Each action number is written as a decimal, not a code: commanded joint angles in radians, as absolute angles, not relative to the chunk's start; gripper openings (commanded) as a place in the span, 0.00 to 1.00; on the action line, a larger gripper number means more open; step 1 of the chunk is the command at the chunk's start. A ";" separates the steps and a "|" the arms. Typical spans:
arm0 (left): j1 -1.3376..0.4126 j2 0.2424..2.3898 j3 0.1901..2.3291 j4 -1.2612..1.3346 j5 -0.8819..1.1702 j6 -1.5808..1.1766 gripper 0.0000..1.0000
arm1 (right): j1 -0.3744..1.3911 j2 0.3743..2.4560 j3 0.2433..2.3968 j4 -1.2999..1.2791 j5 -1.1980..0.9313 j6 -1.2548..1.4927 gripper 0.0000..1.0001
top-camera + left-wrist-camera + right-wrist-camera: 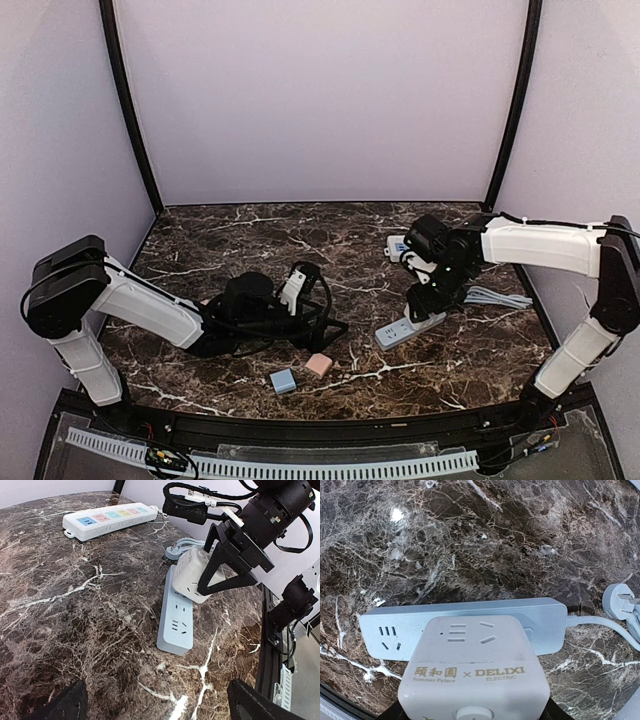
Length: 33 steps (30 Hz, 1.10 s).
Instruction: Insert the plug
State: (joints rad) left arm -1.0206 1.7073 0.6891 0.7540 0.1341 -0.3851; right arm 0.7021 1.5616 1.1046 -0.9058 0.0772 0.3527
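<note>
The right fingers (207, 567) clamp the white cube plug (192, 572) from both sides, tilted just over the pale blue power strip (175, 627) lying on the table (75, 605), while the left fingers (250, 705) stand spread wide, well apart from it.

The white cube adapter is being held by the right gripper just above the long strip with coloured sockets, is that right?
Not quite. The right gripper holds the white cube adapter just above the plain pale blue strip, not the strip with coloured sockets, which lies apart from it on the table. The left wrist view shows both.
</note>
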 commanded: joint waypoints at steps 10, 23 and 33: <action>-1.026 1.681 0.674 0.765 0.141 -0.373 0.97 | 0.698 1.615 1.138 -0.928 0.109 0.367 0.00; -1.026 1.680 0.672 0.769 0.146 -0.375 0.96 | 0.698 1.673 1.188 -0.957 0.111 0.370 0.00; -1.026 1.677 0.667 0.776 0.142 -0.379 0.96 | 0.721 1.689 1.152 -0.897 0.020 0.322 0.00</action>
State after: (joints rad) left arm -1.0206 1.7069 0.6834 0.7593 0.1383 -0.3851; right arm 0.7074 1.6485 1.1984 -0.9802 0.0692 0.3431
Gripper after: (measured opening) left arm 0.964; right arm 0.584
